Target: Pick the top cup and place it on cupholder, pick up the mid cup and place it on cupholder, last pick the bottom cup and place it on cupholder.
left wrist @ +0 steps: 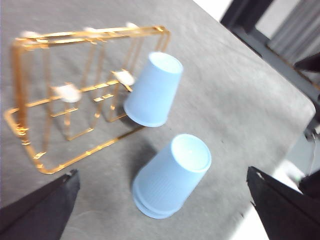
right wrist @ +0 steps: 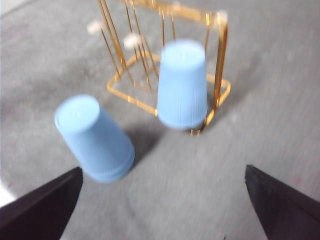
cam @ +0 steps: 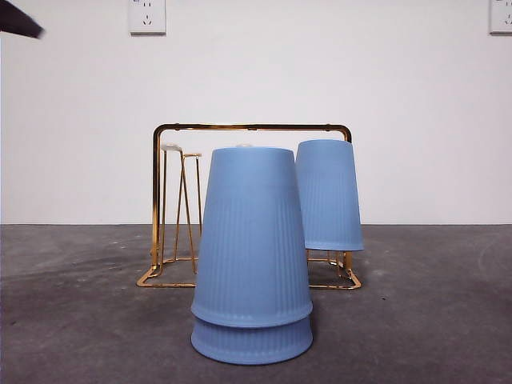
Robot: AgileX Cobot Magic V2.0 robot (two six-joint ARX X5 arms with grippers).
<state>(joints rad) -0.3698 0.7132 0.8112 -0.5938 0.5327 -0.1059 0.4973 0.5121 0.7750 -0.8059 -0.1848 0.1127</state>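
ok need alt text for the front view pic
A stack of two upside-down blue cups stands on a dark grey table. Behind it, a gold wire cupholder carries a third inverted blue cup at its right end; a dark arm tip shows top left.

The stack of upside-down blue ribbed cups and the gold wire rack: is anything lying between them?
No. Only bare grey table separates the stack of upside-down blue ribbed cups from the gold wire rack, shown in both wrist views.

- Stack [cam: 252,256] hides the cupholder's [cam: 252,127] middle prongs in the front view.
- Right wrist view is blurred; prong tips [right wrist: 132,40] look smeared, perhaps white.
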